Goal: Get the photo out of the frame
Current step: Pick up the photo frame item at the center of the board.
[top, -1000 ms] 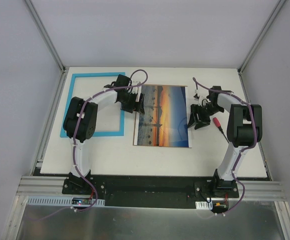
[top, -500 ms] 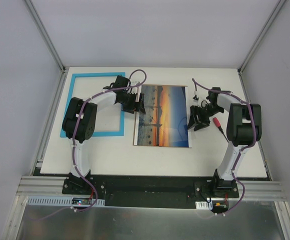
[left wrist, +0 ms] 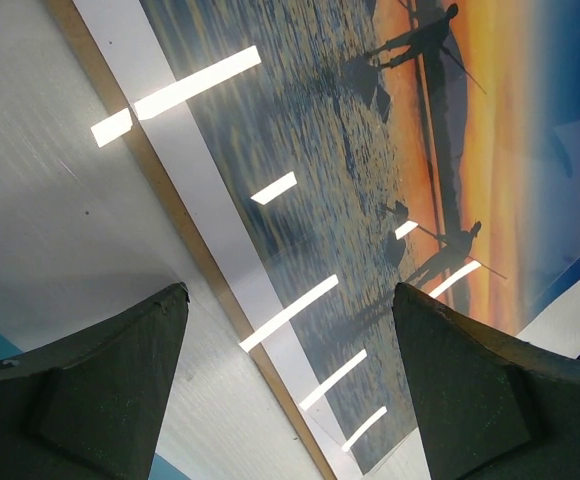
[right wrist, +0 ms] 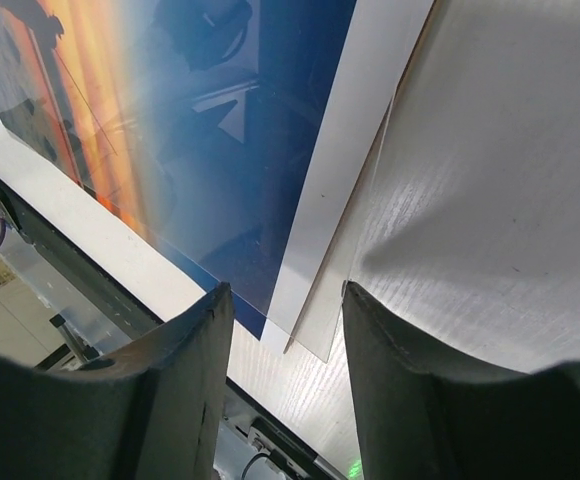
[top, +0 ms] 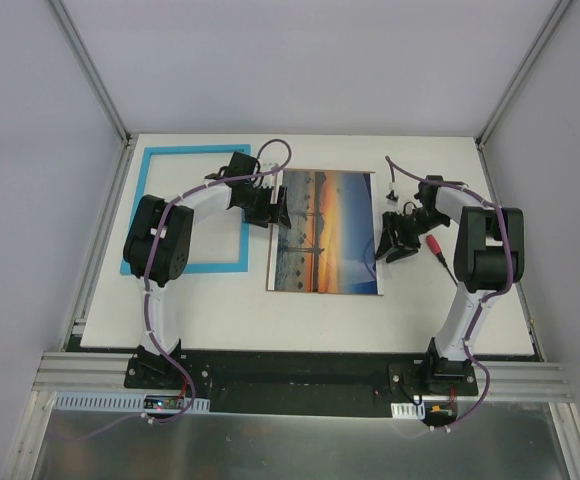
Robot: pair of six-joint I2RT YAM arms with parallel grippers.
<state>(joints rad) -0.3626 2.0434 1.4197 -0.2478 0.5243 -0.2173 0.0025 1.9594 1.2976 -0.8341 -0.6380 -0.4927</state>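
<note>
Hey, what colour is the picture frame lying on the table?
The frame is turquoise blue, which shows best in the top external view.

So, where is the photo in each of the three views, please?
Top camera: photo lies in the middle of the table.
Left wrist: photo fills the upper right.
Right wrist: photo fills the upper left.
Shared landmark: the white table beside the photo's white border.
</note>
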